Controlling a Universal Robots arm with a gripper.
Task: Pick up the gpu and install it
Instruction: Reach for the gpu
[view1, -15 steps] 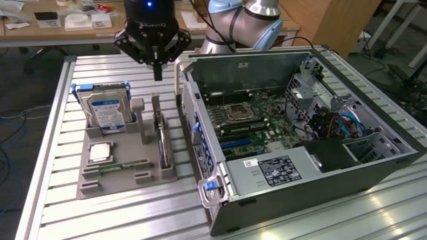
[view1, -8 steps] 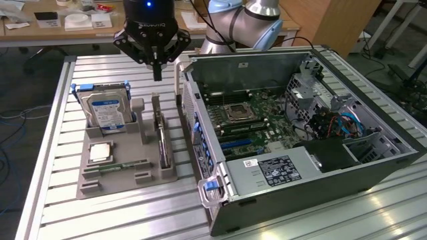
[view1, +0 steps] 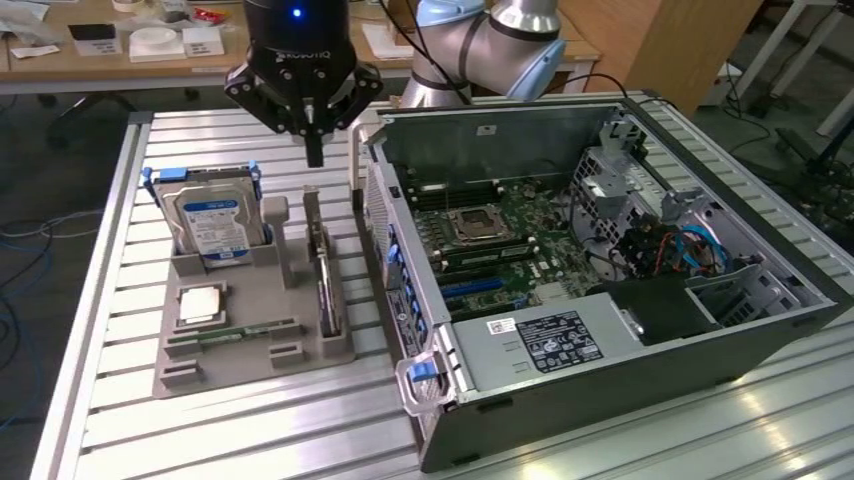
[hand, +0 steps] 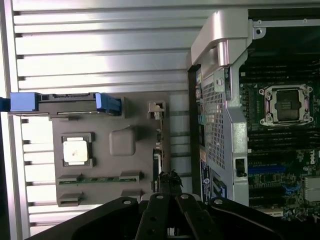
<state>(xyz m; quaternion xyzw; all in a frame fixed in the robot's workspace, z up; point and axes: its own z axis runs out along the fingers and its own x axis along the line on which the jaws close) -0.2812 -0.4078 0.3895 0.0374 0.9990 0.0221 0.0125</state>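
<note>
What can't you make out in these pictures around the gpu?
- gpu: exterior view, edge-on in the grey holder, so its faces are hidden.
- gpu's end: wrist view, covered by the hand.
- hard drive label text: exterior view, too small.

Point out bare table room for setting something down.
Bare table slats lie between the grey holder and the table's near edge, and along the holder's side at the exterior view's left. Crowded: the narrow gap between the gpu and the computer case.
</note>
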